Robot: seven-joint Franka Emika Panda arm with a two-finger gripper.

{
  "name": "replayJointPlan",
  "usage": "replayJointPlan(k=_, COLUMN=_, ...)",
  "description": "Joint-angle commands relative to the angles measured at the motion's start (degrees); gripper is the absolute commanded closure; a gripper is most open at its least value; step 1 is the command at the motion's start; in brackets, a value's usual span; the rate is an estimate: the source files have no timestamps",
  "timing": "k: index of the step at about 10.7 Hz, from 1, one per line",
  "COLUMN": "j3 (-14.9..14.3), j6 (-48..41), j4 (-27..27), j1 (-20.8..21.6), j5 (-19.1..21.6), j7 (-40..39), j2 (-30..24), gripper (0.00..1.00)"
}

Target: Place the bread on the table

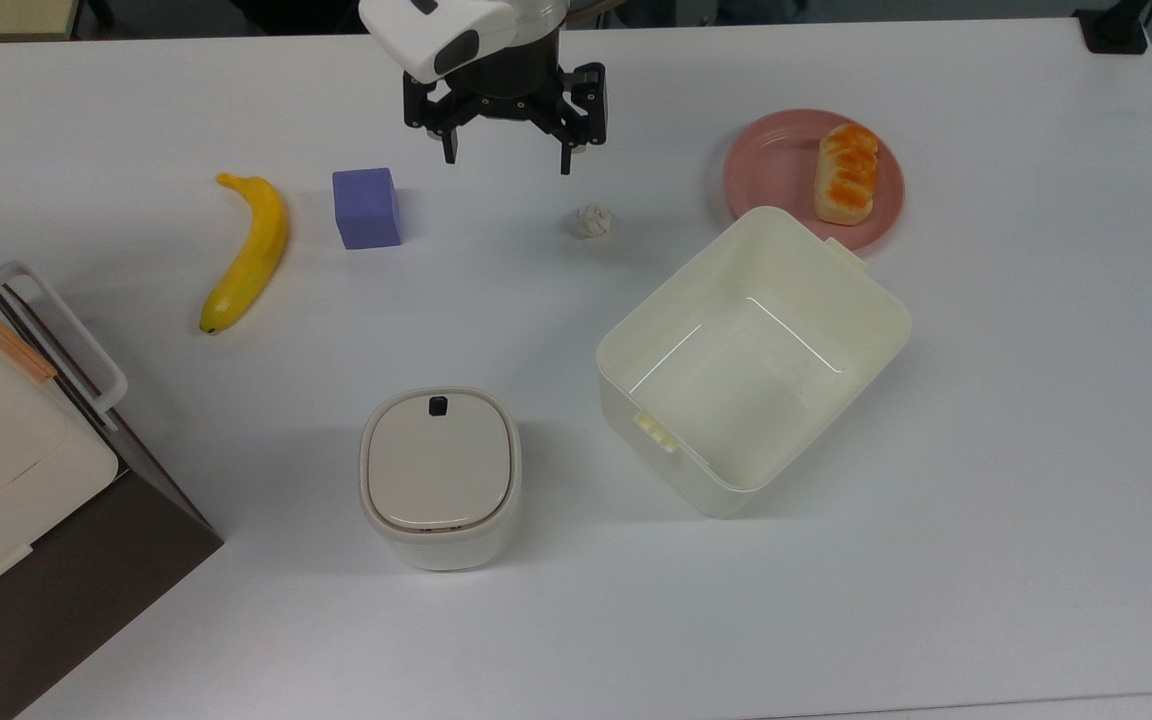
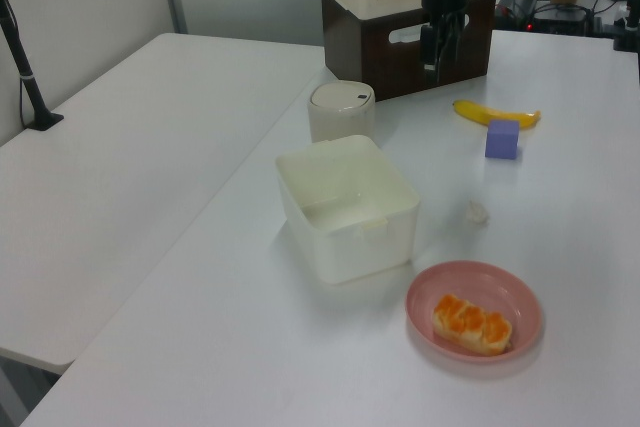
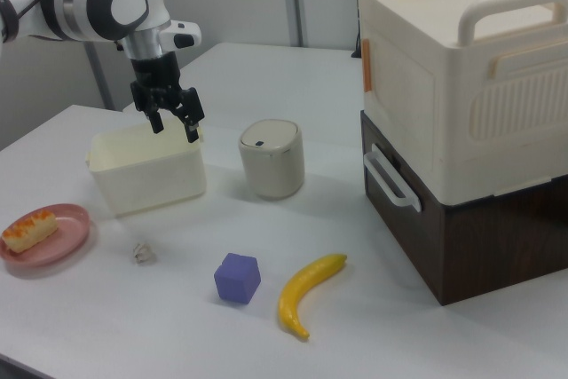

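- Cream-coloured and oblong, the bread (image 1: 846, 173) had an orange-brown glazed top cut into segments; it lay on the round pink plate (image 1: 771, 165), toward the plate's 3 o'clock side in the top view.
- White, smooth and matte, the table (image 1: 986, 500) carried one yellow banana (image 1: 245, 250), one purple cube (image 1: 367, 207), one small crumpled paper ball (image 1: 594, 221), one open cream plastic bin (image 1: 754, 360) and one lidded round-cornered container (image 1: 440, 475).
- One gripper (image 1: 506, 155) hung above the table with its jaws spread apart and empty, at about 9 o'clock from the plate in the top view.
- One cream box with handles (image 3: 461, 68) stood on a dark brown base (image 3: 470, 237).
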Motion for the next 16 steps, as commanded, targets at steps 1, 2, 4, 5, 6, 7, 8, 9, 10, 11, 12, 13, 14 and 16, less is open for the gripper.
replayJointPlan(k=1, j3=-0.55, j6=-2.33, j4=1.96, j1=-0.30, j5=-1.07, j7=0.29, j2=-2.42, gripper=0.00)
replayJointPlan(k=2, j3=-0.64, j6=-2.52, j4=2.06, j1=-0.22, j5=-1.08, j7=0.29, j2=-2.53, gripper=0.00)
replayJointPlan(k=4, j3=-0.47, j6=-2.09, j4=2.06, j1=0.13, j5=-1.25, j7=0.55, j2=-2.18, gripper=0.00)
replayJointPlan(k=5, j3=-0.38, j6=-2.08, j4=1.97, j1=0.22, j5=-1.25, j7=0.55, j2=-2.18, gripper=0.00)
replayJointPlan(k=6, j3=-0.29, j6=-2.08, j4=1.80, j1=0.22, j5=-1.34, j7=0.55, j2=-2.09, gripper=0.00)
replayJointPlan(k=7, j3=-0.20, j6=-2.08, j4=1.88, j1=0.22, j5=-1.60, j7=0.64, j2=-2.00, gripper=0.00)
replayJointPlan(k=8, j3=-0.29, j6=-2.17, j4=1.89, j1=0.05, j5=-1.61, j7=0.64, j2=-2.17, gripper=0.00)
replayJointPlan(k=9, j3=-0.38, j6=-2.35, j4=1.97, j1=-0.04, j5=-1.61, j7=0.64, j2=-2.35, gripper=0.00)
replayJointPlan(k=10, j3=-0.38, j6=-2.35, j4=1.89, j1=-0.04, j5=-1.61, j7=0.64, j2=-2.26, gripper=0.00)
replayJointPlan(k=11, j3=-0.38, j6=-2.35, j4=1.71, j1=0.13, j5=-1.69, j7=0.72, j2=-2.09, gripper=0.00)
replayJointPlan(k=12, j3=-0.29, j6=-2.52, j4=1.27, j1=0.31, j5=-2.04, j7=0.81, j2=-2.17, gripper=0.00)
replayJointPlan(k=13, j3=-0.29, j6=-2.52, j4=1.44, j1=0.14, j5=-2.31, j7=0.81, j2=-2.18, gripper=0.00)
replayJointPlan(k=14, j3=-0.29, j6=-2.52, j4=1.45, j1=0.13, j5=-2.40, j7=0.81, j2=-2.18, gripper=0.00)
replayJointPlan(k=16, j3=-0.29, j6=-2.52, j4=1.45, j1=0.22, j5=-2.48, j7=0.81, j2=-2.18, gripper=0.00)
